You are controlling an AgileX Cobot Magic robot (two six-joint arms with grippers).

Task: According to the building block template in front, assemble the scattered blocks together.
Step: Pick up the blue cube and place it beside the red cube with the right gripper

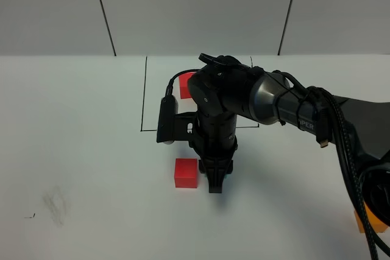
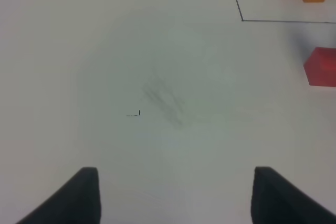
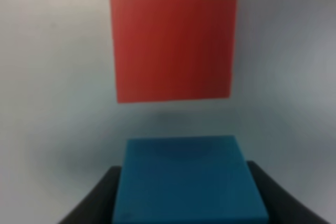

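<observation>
From the high camera, the right arm reaches across the middle of the white table (image 1: pixel 79 150). Its right claw (image 1: pixel 214 186) points straight down just beside the loose red matte cube (image 1: pixel 186 173), on that cube's right in this view. Whatever the claw carries is hidden here by its own body. Behind the arm lies the building block template (image 1: pixel 186 84), of which only a red cube shows inside the thin black drawn rectangle (image 1: pixel 144 95). The loose orange matte cube (image 1: pixel 368 222) sits well apart at the near right edge, partly behind the arm's cables.

The left wrist camera shows the left claw (image 2: pixel 177 198) with its fingers wide apart over bare table, holding nothing. The loose red matte cube (image 2: pixel 320 66) and the template's red and orange cubes lie well apart from it.

The right wrist camera shows the right claw (image 3: pixel 184 200) clamped on the blue matte cube (image 3: pixel 186 179), with a dark finger (image 3: pixel 100 198) against each opposite side. The loose red matte cube (image 3: pixel 173 38) lies just beyond it, with a narrow gap between them. Whether the blue cube rests on the table cannot be told.

The cubes look light, stiff and smooth-faced. A centred hold on two parallel faces should keep one from twisting, and a careless nudge would probably slide its neighbour on the smooth table
</observation>
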